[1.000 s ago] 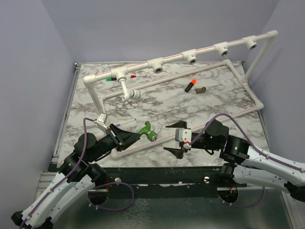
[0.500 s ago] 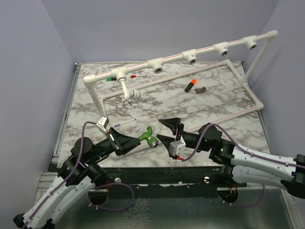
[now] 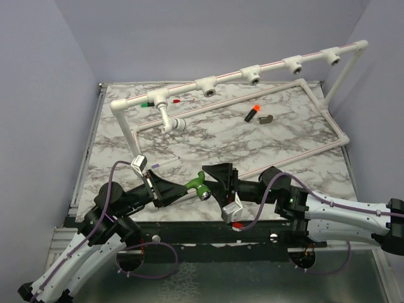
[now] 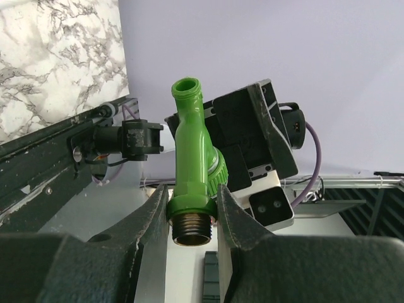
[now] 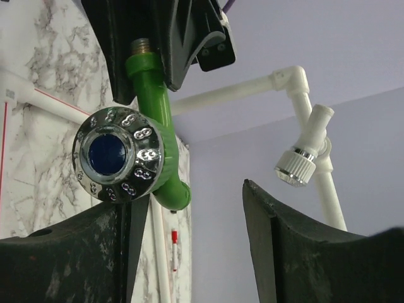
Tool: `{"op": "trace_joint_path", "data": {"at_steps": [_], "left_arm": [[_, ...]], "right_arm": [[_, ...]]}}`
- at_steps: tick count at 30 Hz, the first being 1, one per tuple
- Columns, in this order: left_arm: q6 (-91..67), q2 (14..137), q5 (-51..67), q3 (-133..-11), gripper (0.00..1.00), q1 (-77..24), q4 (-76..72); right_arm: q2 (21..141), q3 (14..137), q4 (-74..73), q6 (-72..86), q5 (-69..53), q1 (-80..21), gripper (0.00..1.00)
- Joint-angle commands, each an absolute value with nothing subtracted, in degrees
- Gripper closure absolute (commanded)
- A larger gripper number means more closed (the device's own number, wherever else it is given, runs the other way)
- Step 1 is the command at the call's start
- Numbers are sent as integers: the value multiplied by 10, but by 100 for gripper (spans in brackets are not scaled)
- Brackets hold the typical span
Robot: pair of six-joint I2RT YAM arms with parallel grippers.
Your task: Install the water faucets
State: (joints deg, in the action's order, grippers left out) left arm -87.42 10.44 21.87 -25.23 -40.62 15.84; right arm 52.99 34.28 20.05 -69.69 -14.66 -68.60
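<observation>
From above, the left gripper [image 3: 180, 188] covers the threaded end of the green faucet [image 3: 196, 184], and whether the right gripper [image 3: 216, 183] touches it cannot be told. The right wrist view's lower edge cuts off that gripper's fingers [image 5: 303, 252]. The orange-tipped object [image 3: 254, 113] on the table [image 3: 284, 142] is too small to identify

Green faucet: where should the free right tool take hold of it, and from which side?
Probably the faucet's bare green neck past the knob, approached from the free spout end, opposite the left tool, which clamps the base by the threads. The round chrome knob would likely turn or slip.
</observation>
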Motion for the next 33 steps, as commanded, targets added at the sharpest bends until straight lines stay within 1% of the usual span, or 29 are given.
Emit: {"op": "trace_joint_path", "data": {"at_steps": [1,9,14,20,24,25,29,32,33], "left_arm": [[-913,98,241,-249,100,-407,141],[-911,98,258,-247,100,-408,132],[-904,106,273,-251,100,-407,126],[-898,117,291,-250,100,-408,112],[-891,130,304,-252,100,-407,101],[-888,133,306,-253,100,-407,100],[-884,139,307,-256,100,-407,98],[-878,139,302,-259,99,-407,106],[-876,138,300,-261,93,-407,113]], "right_arm": [[543,365,155,-768,-141,-705,36],[567,366,164,-829,-123,-720,41],[577,369,176,-851,-113,-727,51],[577,372,182,-857,-101,-728,57],[577,374,184,-852,-100,-728,70],[575,375,183,-849,-101,-728,77],[571,374,175,-838,-92,-729,99],[558,369,177,-822,-92,-729,100],[554,366,179,-816,-92,-729,100]]}}
